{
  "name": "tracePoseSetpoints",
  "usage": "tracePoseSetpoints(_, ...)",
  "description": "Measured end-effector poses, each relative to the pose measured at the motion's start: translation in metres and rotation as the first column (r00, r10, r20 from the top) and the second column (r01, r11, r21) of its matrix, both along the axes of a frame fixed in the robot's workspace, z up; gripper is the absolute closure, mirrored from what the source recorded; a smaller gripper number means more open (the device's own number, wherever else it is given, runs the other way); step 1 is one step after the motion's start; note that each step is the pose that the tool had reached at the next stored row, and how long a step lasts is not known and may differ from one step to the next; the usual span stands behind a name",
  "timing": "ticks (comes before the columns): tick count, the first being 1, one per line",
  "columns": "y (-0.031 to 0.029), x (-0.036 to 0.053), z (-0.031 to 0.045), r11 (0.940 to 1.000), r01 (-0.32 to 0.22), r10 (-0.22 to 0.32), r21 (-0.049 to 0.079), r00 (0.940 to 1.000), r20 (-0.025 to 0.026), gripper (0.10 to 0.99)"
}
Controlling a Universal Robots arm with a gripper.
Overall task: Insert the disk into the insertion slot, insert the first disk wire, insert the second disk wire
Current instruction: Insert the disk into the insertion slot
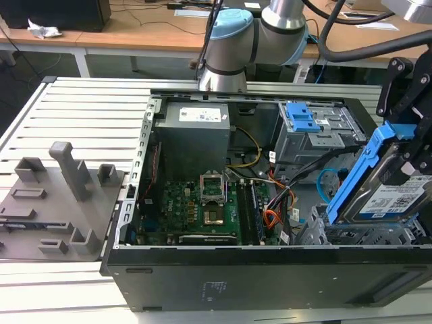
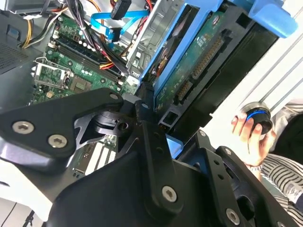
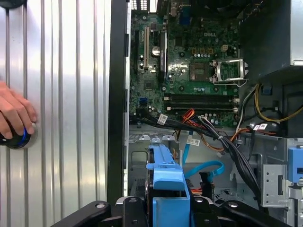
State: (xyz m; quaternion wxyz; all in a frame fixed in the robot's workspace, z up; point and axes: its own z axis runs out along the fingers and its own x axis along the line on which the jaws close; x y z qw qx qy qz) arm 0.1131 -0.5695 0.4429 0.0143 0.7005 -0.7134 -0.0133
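Your gripper (image 1: 407, 131) is clamped on the disk (image 1: 395, 197), with its black fingers closed on the upper end of the bright blue carrier. In the first wrist view you look down the carrier's edge between the finger links.

The disk hangs steeply tilted with its label toward the exterior camera. It sits at the corner of the open computer case (image 1: 270, 277) on the exterior view's right. Its lower end is down at the insertion slot (image 1: 351, 235), the perforated silver cage directly beneath it. You cannot tell whether that edge is inside the bay or only at its rim.

Watch what crowds the cage:
- A blue flat cable (image 3: 204, 166) loops just beside it, with a black plug hanging at its end.
- A black cable bundle (image 3: 234, 151) runs past from the motherboard (image 1: 196, 202).
- Orange wires (image 1: 270, 217) lie between board and cage.

Behind the cage stands the taller grey metal box (image 1: 320, 138) with its blue latch (image 1: 300, 116). Farther along the back wall is the power supply (image 1: 196, 135).

Outside the case, a person's hand (image 3: 14, 112) rests on a round black-and-blue knob (image 3: 19, 139) on the slatted table (image 1: 81, 115). A grey fixture block (image 1: 64, 196) sits well apart on the exterior view's left. The arm's base (image 1: 229, 47) rises beyond the case.
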Motion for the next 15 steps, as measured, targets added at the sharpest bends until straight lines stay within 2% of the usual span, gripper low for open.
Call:
tracePoseSetpoints(2,0.0001,-0.0001,0.0001,0.9999,0.0,0.0,0.014,1.0,0.0,0.722)
tracePoseSetpoints(4,0.0002,-0.0002,-0.0014,0.9998,0.0,0.0,0.022,1.0,0.0,0.722)
tracePoseSetpoints(15,0.0056,-0.0016,-0.01,0.9996,0.0,0.0,0.029,1.0,0.0,0.722)
